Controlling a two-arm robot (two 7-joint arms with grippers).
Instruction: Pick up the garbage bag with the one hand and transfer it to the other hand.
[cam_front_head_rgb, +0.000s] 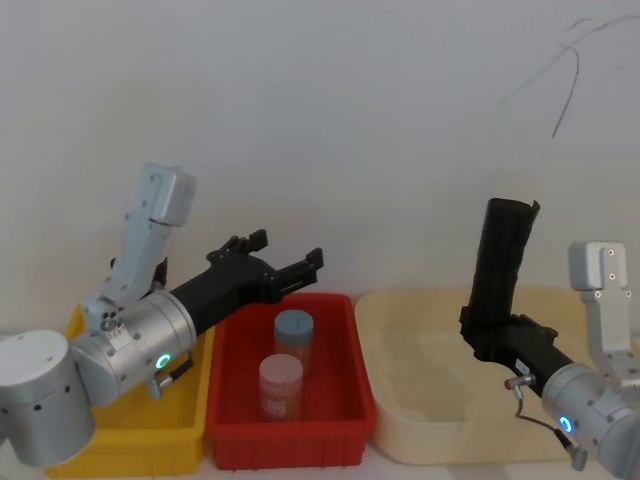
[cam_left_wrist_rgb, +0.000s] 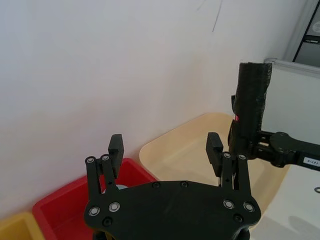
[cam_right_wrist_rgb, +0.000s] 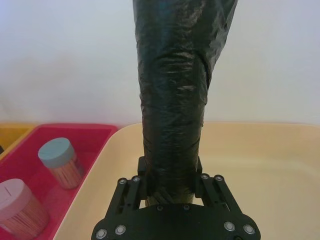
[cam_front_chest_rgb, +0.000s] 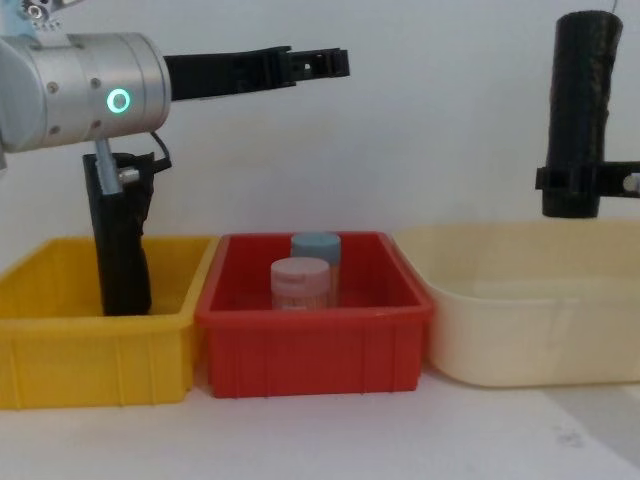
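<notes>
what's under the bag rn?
The cream tub; the bag stands upright over it, right gripper jaws shut on its lower end. Tub floor straight below is covered by that gripper. The left gripper is open over the red bin.

**A:** Is there a free lane between the left gripper (cam_front_head_rgb: 288, 250) and the garbage bag (cam_front_head_rgb: 500, 260)?

**B:** Yes. Nothing hangs between them, over the red bin (cam_front_head_rgb: 290, 447) or the near end of the cream tub (cam_front_head_rgb: 430, 385). The left gripper's fingers are spread and face that gap.

**A:** Anything lower down?

**B:** A blue-lidded jar (cam_front_head_rgb: 294, 335) and a pink-lidded jar (cam_front_head_rgb: 281, 385) stand in the red bin, well below the gripper.

**A:** And elsewhere?

**B:** A black roll (cam_front_chest_rgb: 120, 250) stands upright in the yellow bin (cam_front_chest_rgb: 90, 350) under the left arm (cam_front_chest_rgb: 90, 75). The wall (cam_front_head_rgb: 350, 120) closes the back. The right gripper (cam_front_head_rgb: 487, 335) clamps the bag's lower end, and its upper length is bare.
</notes>
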